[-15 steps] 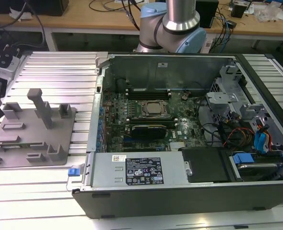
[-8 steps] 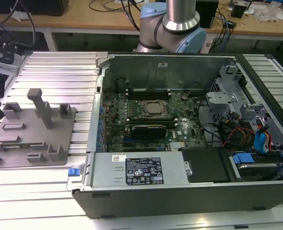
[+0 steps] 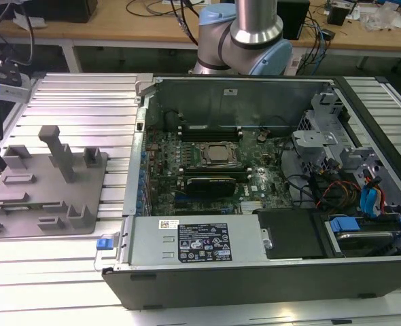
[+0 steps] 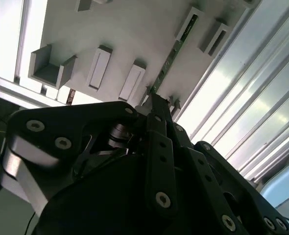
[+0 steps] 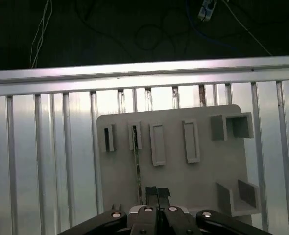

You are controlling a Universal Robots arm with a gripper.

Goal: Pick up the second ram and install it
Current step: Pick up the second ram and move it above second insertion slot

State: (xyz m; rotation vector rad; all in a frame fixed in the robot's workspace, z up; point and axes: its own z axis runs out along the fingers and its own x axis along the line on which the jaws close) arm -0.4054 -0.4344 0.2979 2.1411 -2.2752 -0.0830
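— Exterior view first: how far along?
— Early, at a guess. Open computer case (image 3: pixel 255 282) of dark sheet metal at the exterior view's right, green motherboard (image 3: pixel 161 159) inside, long black slots (image 3: pixel 211 129) toward its far side; no judging from here whether filled. Grey holder block (image 3: pixel 44 204) at the exterior view's left, well apart: matte plastic, squared posts (image 3: pixel 51 144) upright.
— Second wrist view?
— Black, bolted gripper (image 4: pixel 154 98) well above one end of the second ram (image 4: pixel 171 54): thin green stick, standing on edge along the block.
— First wrist view?
— Same stick edge-on, a mere line, other end seated in a raised bracket (image 5: pixel 139 138). So not lifted: pick-up unfinished, install wholly left. Narrow set of the hand, fingertips (image 5: pixel 151 192) together; not pinching the stick. Beneath, ribbed aluminium table (image 5: pixel 51 161), bright and glossy.
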